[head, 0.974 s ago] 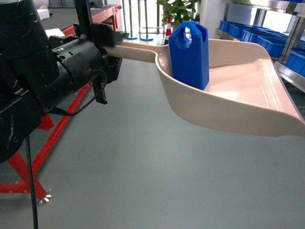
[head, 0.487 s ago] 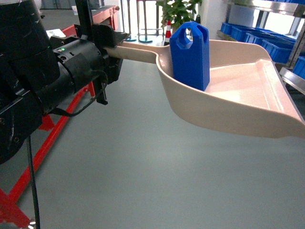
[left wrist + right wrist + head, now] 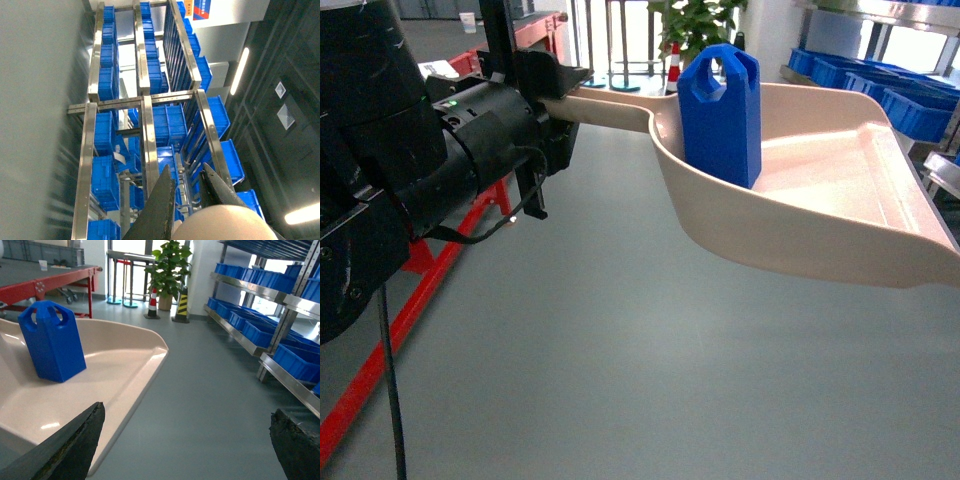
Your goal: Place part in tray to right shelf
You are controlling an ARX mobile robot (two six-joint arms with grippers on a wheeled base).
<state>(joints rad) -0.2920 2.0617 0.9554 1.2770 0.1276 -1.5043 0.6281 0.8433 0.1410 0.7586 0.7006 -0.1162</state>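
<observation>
Beige-pink plastic fills the right of the head view: the tray (image 3: 820,190), a dustpan-shaped scoop, is held up above the grey floor (image 3: 620,380) by its long straight handle, which runs left into the left tool (image 3: 555,105). That tool is clamped on the handle end (its black body hides the fingertips in this view). The part (image 3: 720,115), a bright-blue block with a notched top and round holes, stands upright inside the tray, near the back wall where the handle joins. From the right wrist view the part (image 3: 52,342) sits on the tray floor (image 3: 115,370), well back from the tray's open lip. The right tool (image 3: 185,440) hangs with its dark fingers (image 3: 75,450) spread wide apart, gripping nothing, near the tray's edge. Steel-framed shelves (image 3: 250,290) carrying blue crates (image 3: 255,332) line the wall on the right. A potted plant (image 3: 167,270) and a striped cone (image 3: 152,302) stand farther back.
</observation>
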